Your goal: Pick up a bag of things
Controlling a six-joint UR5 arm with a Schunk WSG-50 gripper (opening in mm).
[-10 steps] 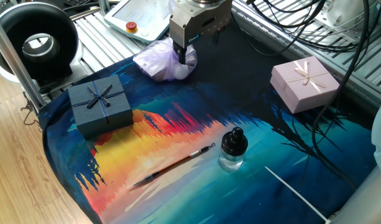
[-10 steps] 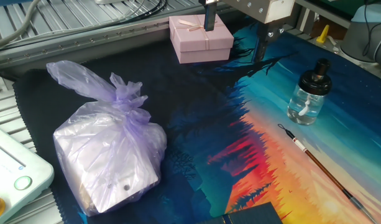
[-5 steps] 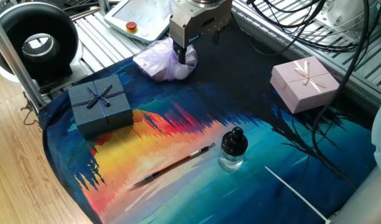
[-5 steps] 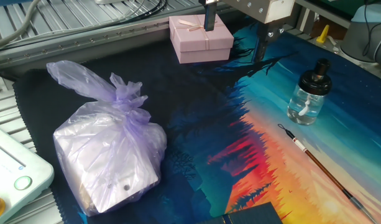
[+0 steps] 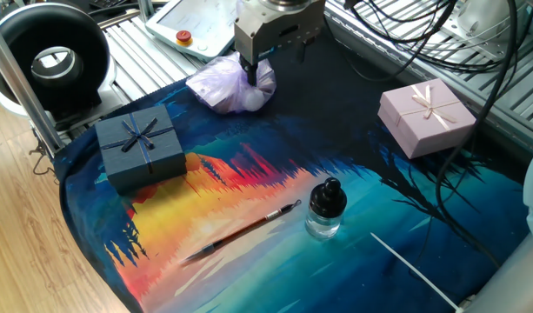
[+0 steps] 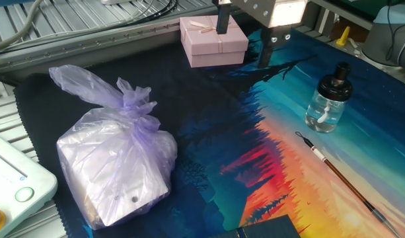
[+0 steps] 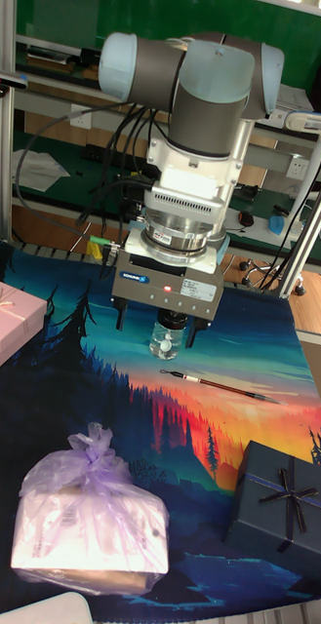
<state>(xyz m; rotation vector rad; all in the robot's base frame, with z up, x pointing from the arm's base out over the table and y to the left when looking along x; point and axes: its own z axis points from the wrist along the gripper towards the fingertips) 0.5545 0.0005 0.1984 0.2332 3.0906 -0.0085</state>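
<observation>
The bag of things [image 6: 116, 172] is a pale lilac, wrinkly plastic bag with a twisted neck, lying on the dark part of the painted mat; it also shows as the lilac bag [image 5: 227, 87] and the bag [image 7: 92, 517]. My gripper [image 7: 156, 327] is closing in the air, off to the side of the bag and higher than it, with nothing between its fingers. In the other fixed view the gripper [image 6: 244, 39] is up near the pink box. In one fixed view the gripper [image 5: 275, 56] has one finger overlapping the bag.
A pink box with a bow [image 5: 425, 117] and a dark blue box with a bow [image 5: 140, 146] stand on the mat. An ink bottle [image 5: 325, 209] and a brush [image 5: 244, 230] lie mid-mat. A white pendant [image 5: 192, 22] sits just beyond the bag.
The gripper has shifted slightly sideways toward the bag's side, now closing. The bag and the other objects have not moved.
</observation>
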